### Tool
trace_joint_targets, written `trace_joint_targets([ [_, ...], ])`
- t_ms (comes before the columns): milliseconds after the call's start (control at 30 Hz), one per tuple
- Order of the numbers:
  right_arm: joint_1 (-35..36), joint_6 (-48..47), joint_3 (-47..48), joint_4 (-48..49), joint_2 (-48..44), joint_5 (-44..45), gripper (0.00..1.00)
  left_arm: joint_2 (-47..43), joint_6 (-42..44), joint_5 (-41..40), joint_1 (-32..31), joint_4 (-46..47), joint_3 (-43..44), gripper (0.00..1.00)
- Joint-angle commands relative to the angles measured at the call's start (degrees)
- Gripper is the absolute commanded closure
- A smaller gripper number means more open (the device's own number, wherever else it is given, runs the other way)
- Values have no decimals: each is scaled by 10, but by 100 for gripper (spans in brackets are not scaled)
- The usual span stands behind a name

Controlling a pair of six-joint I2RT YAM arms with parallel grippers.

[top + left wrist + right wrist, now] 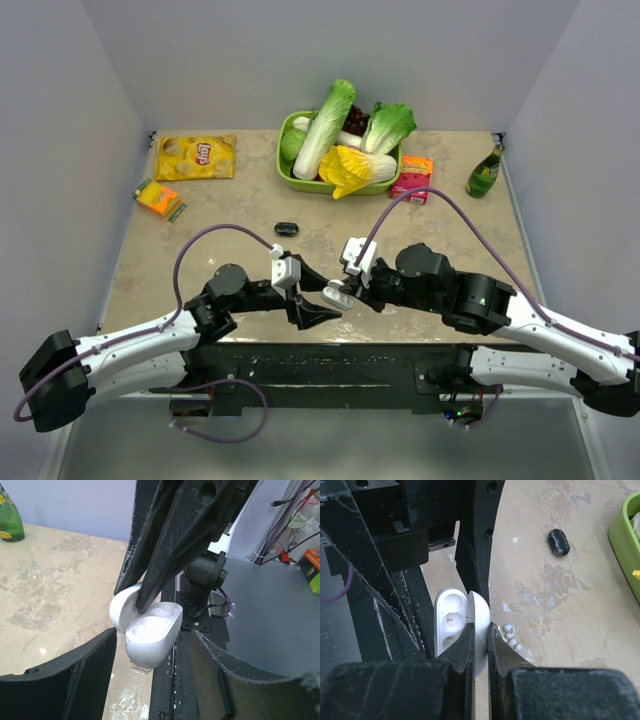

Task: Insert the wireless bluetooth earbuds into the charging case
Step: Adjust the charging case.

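**Open charging case (451,625) at the 6 o'clock edge of the worktop (230,210), at 6 o'clock from the green vegetable basket (283,172).**
Right pincer (480,635) clamped on the raised lid. Left pincer (154,645) apart, its fingers at 12 and 6 o'clock of the case body; contact with the body cannot be told.

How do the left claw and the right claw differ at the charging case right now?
Grip: the right claw is shut on the charging case, pinching its open lid. The left claw is open and holds nothing.
Pose: the left claw stands wide, with one side on each side of the case body, not clamped on it. The right claw is closed tight on the thin lid.
Shared: both are black and meet at the case.
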Motion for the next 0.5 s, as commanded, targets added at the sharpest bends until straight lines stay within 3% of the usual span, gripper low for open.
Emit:
trace_joint_targets([
  [0, 10, -13, 26, 6, 5, 22, 100, -3, -22, 16, 15, 46, -2, 37],
  [300, 13, -13, 24, 7, 5, 28, 100, 18, -33, 35, 27, 69, -7, 50],
  [467, 13, -13, 24, 11, 3, 30, 100, 24, -34, 38, 28, 67, -7, 46],
])
